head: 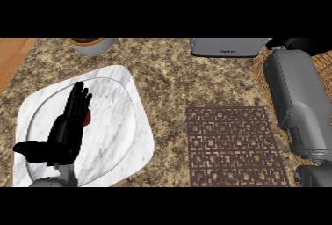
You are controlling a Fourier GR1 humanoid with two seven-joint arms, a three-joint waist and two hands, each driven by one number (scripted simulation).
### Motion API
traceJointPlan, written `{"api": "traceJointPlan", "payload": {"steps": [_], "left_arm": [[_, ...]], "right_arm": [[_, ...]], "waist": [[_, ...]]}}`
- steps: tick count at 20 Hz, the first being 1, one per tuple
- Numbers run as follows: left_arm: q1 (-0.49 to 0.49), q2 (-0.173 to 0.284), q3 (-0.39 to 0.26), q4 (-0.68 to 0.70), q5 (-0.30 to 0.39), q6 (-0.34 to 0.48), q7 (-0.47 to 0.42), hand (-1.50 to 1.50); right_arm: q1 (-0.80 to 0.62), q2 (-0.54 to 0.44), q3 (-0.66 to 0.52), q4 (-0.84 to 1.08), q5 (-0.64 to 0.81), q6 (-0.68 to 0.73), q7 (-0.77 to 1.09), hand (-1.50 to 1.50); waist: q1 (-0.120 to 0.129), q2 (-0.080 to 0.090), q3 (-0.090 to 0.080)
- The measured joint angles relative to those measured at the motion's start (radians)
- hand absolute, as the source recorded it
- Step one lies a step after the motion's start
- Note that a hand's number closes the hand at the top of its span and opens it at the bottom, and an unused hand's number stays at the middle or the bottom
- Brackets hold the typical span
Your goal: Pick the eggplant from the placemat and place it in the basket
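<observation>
No eggplant shows anywhere, and the brown patterned placemat (236, 147) lies bare at the lower middle. My right forearm (295, 101) runs up the right side over a woven basket (259, 79), of which only the rim shows beside the arm. At the top right is my right hand (304, 44), a dark shape cut off by the edge; what it holds is hidden. My left hand (68, 125) stands open and still at the lower left, over a marble tray (123, 110).
A small dark red thing (87, 117) peeks out behind the left hand on the tray. A grey appliance (230, 47) stands at the back middle. At the back left is a grey pot with a plant (92, 44). Wood floor (13, 52) shows past the counter's left edge.
</observation>
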Motion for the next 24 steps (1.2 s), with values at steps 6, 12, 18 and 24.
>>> {"api": "traceJointPlan", "payload": {"steps": [6, 12, 18, 24], "left_arm": [[0.015, 0.009, 0.01, -0.004, 0.004, -0.009, -0.006, 0.0], [0.021, 0.003, 0.013, -0.005, 0.006, -0.008, -0.009, 0.0], [0.015, 0.012, 0.026, -0.005, 0.016, -0.021, -0.001, 0.0], [0.013, 0.003, 0.022, -0.012, 0.006, -0.014, 0.004, 0.0]], "right_arm": [[0.055, 0.01, -0.063, -0.034, 0.021, 0.006, -0.016, 1.5], [0.124, 0.042, -0.111, -0.081, 0.024, 0.015, -0.039, 1.5], [0.202, 0.064, -0.153, -0.146, -0.003, -0.011, -0.089, 1.5], [0.273, 0.084, -0.194, -0.204, -0.028, -0.046, -0.123, 1.5]], "waist": [[-0.009, -0.002, 0.0], [-0.016, -0.005, 0.0], [-0.016, -0.006, -0.001], [-0.014, -0.006, -0.002]]}}
